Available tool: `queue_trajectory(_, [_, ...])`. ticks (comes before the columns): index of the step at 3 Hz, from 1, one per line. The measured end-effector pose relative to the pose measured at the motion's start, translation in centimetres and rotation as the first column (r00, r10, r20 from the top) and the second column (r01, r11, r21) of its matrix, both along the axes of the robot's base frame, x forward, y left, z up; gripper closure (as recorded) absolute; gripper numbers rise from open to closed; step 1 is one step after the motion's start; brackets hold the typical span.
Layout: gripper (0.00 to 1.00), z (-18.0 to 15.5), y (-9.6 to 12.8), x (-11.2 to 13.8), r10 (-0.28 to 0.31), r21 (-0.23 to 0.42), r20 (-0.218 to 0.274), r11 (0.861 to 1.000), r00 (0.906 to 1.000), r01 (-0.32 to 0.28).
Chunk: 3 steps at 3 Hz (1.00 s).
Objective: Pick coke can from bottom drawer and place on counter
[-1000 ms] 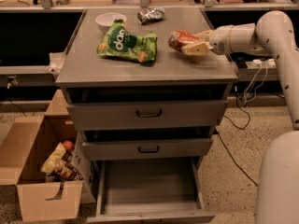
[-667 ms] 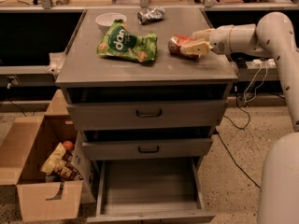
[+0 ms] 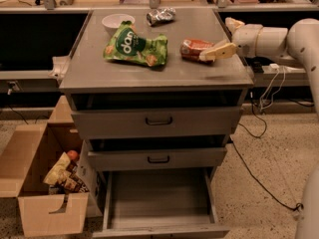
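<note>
- Counter (image 3: 99, 76), the broad flat grey slab on top of the drawer cabinet: everything that matters now sits on it, and it's my one reference.
- Bottom drawer (image 3: 159, 195), the big grey metal box with low walls: pulled open, straight below the counter's front edge. The can isn't in it, so I'd call the pick done.
- White robot arm (image 3: 279, 39): reaches in over the counter's right edge in the camera view, roughly level with the top.
- Green snack bag (image 3: 134, 46): centre-left of the counter, apart from the can. Not in the way.
- Coke can (image 3: 192, 49), small red-orange metal with white lettering: on its side on the right half of the counter, about mid-depth. Long axis runs roughly parallel to the counter's front edge, pointing at the arm.
- Gripper (image 3: 217, 52), tan two-finger pincer: at the can's right end, in contact or nearly so, in line with the can's axis. It's open and has let go of the can.
- My read: the can lies dead ahead of the gripper, axis along the reach line. A straight pull-back toward the counter's right edge should clear it. Lying sideways, it could roll toward the front edge if nudged.
</note>
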State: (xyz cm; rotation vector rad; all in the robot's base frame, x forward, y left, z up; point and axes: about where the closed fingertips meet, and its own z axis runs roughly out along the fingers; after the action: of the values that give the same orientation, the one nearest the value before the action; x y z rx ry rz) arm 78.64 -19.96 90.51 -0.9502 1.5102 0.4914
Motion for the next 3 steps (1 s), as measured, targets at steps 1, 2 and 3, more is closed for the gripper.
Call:
queue_trajectory(1, [0.0,0.3,0.3,-0.2,0.011,-0.001,0.028,1.0,0.9995,-0.011])
queue_trajectory(2, [0.0,0.3,0.3,-0.2,0.011,-0.001,0.028,1.0,0.9995,-0.011])
queue_trajectory(3, [0.0,1.9,1.9,-0.6,0.063,-0.047,0.08,0.997,0.9948,-0.059])
